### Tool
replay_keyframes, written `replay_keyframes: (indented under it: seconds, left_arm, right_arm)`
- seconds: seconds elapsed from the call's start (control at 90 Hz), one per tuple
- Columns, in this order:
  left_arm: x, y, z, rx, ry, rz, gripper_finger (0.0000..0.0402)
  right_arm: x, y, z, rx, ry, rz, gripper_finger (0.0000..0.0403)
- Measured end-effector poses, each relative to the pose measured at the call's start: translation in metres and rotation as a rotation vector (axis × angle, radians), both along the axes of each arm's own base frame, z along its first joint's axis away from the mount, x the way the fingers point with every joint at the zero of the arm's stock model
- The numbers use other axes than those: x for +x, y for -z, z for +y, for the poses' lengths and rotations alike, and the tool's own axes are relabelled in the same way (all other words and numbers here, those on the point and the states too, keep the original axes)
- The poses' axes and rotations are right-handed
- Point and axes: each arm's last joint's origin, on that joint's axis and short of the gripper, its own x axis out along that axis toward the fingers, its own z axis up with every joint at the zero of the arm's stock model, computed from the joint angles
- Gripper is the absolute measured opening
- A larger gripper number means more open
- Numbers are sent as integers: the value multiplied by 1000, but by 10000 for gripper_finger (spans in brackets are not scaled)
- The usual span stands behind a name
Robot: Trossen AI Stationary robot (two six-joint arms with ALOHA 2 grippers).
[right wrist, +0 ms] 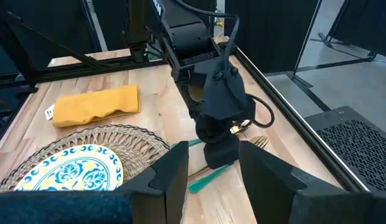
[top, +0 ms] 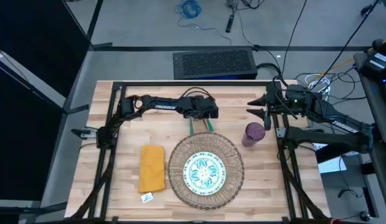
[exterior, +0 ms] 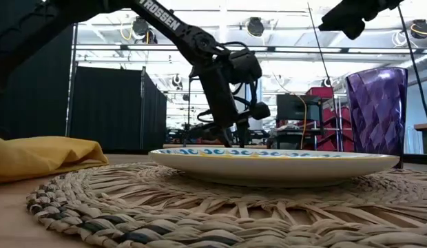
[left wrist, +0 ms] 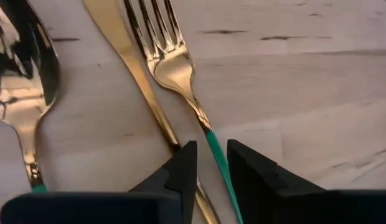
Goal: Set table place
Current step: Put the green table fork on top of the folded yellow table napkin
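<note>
A round woven mat lies near the table's front edge with a blue-green patterned plate on it. A mustard napkin lies to its left and a purple cup stands to its right. Gold cutlery lies flat on the wood behind the mat: a spoon, a knife and a fork. My left gripper points down over it, its fingers narrowly apart on either side of the fork's green handle. My right gripper stands open behind the cup, holding nothing. My left gripper comes from above with one finger on each side of the fork's green handle, across it. The gap is wider than the handle, and I cannot tell whether a finger touches it. The fork lies flat on the table.
A small white tag lies in front of the napkin. The arms' black frames run along both sides of the table. A black box sits past the far edge. Bare wood shows between the napkin and the left frame.
</note>
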Motion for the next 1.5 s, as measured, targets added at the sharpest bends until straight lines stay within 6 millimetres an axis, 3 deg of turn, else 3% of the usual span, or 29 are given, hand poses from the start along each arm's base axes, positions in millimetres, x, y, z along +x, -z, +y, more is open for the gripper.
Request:
replay_keyframes:
  seconds: [0.611,1.244,1.5]
  left_arm:
    - [2,13,6,-84,0,-17,75]
    - [-6,16,6,-86,-15,91,74]
    - [-7,15,7,-69,0,106,10]
  right_arm:
    - [-2,-4,1,-1,-2,0,130]
    - [-4,-5,2,-7,-8,19,130]
    - [-4,-5,2,-7,-9,18,130]
